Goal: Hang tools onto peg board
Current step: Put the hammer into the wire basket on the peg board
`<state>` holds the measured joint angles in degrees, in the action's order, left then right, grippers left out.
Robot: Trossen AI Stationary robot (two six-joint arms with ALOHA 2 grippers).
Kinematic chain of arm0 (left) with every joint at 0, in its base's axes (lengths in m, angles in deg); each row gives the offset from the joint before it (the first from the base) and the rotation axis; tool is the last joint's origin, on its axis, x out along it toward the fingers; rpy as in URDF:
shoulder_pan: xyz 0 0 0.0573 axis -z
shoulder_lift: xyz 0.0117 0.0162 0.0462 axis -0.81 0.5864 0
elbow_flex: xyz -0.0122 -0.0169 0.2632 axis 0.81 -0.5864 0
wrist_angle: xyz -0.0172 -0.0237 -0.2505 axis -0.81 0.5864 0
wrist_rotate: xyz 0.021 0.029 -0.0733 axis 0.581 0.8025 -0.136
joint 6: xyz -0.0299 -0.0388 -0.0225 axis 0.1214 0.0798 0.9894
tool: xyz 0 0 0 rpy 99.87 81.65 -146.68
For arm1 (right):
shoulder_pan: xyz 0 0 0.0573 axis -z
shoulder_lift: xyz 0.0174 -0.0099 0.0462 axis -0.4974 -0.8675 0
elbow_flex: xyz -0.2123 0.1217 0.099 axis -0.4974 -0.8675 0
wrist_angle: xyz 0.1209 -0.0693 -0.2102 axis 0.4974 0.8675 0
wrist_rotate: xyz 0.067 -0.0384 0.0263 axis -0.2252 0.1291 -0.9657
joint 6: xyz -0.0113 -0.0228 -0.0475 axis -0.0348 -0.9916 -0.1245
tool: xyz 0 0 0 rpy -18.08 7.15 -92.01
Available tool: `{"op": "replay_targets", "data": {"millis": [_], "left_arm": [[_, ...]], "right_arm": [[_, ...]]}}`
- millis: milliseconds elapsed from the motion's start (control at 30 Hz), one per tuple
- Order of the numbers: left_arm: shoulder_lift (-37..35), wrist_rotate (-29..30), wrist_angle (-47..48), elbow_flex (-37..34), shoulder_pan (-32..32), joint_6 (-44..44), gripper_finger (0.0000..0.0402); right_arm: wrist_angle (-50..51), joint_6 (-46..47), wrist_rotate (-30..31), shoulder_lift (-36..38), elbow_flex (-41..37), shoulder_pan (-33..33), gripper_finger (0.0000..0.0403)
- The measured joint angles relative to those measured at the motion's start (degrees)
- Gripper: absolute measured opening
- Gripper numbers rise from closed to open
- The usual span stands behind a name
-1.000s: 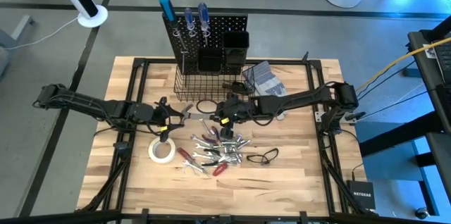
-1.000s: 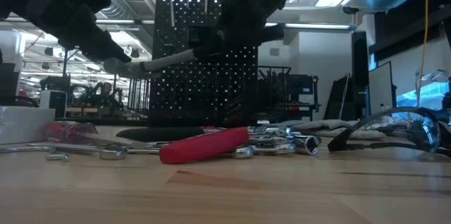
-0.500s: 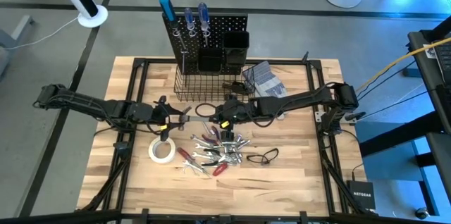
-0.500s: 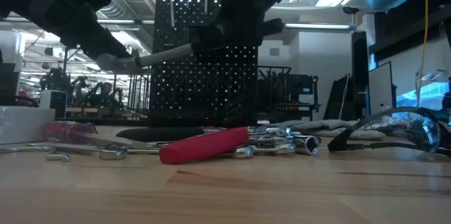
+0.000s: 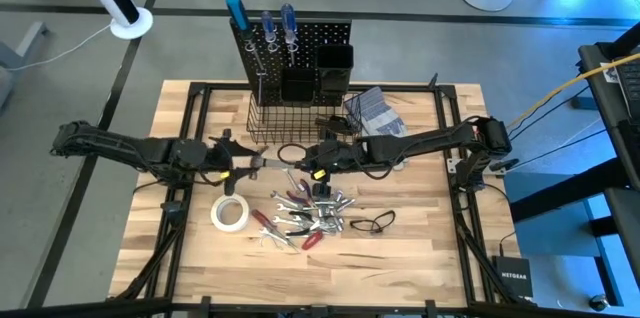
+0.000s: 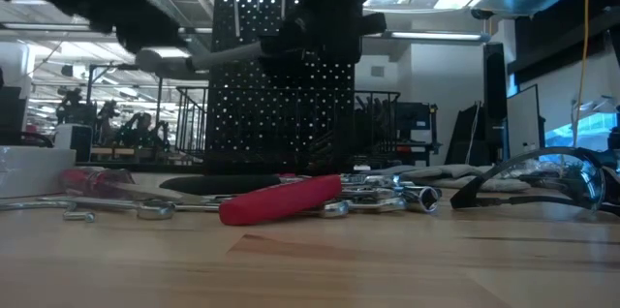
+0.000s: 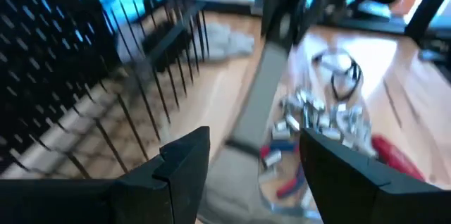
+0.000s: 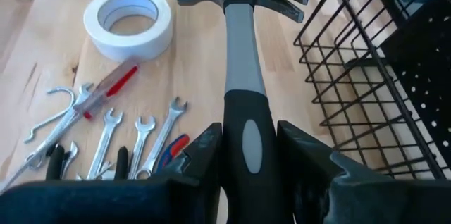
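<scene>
The right pincer [image 5: 312, 161] is clamped on the dark rubber grip of a claw hammer [image 8: 243, 62], its two fingers [image 8: 204, 155] pressed against either side of the handle. It carries the hammer level above the table [image 5: 420, 248], and the steel head [image 5: 262, 161] points away from it toward the left arm. In the low view the hammer [image 6: 228, 53] hangs in the air in front of the peg board [image 6: 281, 76], clear of everything lying on the wood.

The left pincer [image 5: 243, 161] stands half open, facing the right one, with the hammer head just in front of its spread fingers [image 7: 184, 164]. From the views I cannot tell whether they touch the head.

The black wire basket [image 5: 282, 122] at the foot of the peg board [image 5: 300, 43] sits just beside the right pincer, on the side away from the loose tools. In the right wrist view its wires [image 8: 359, 76] run close along the hammer's handle. Blue-handled screwdrivers [image 5: 278, 23] stand along the board's top edge.

On the other side of the right pincer, on the table, lies a heap of silver wrenches [image 5: 322, 208] mixed with red-handled pliers [image 5: 268, 220]. A white tape roll [image 5: 229, 213] lies flat near the left pincer. A red-handled screwdriver [image 8: 111, 86] rests between the tape roll and the wrenches.
</scene>
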<state>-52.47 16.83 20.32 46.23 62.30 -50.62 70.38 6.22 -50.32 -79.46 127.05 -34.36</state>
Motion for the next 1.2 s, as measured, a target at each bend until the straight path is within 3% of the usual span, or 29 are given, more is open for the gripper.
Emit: {"op": "replay_targets", "data": {"millis": [367,567,933,1200], "left_arm": [[-9.3,12.5,3.9,5.9,0.0,-7.2,0.0210],[-12.1,12.8,7.6,5.9,0.0,-6.1,0.0210],[-11.9,12.8,10.3,5.9,0.0,-4.6,0.0210],[-11.9,12.8,10.3,5.9,0.0,-4.4,0.0210]], "right_arm": [[0.9,-1.3,5.2,0.0,1.9,1.2,0.0120],[-1.3,-3.3,5.6,-0.1,2.3,4.5,0.0120],[-2.8,-7.1,-1.9,-0.2,2.1,12.5,0.0120],[-3.4,-12.1,-1.4,-0.8,2.1,14.5,0.0120]]}}
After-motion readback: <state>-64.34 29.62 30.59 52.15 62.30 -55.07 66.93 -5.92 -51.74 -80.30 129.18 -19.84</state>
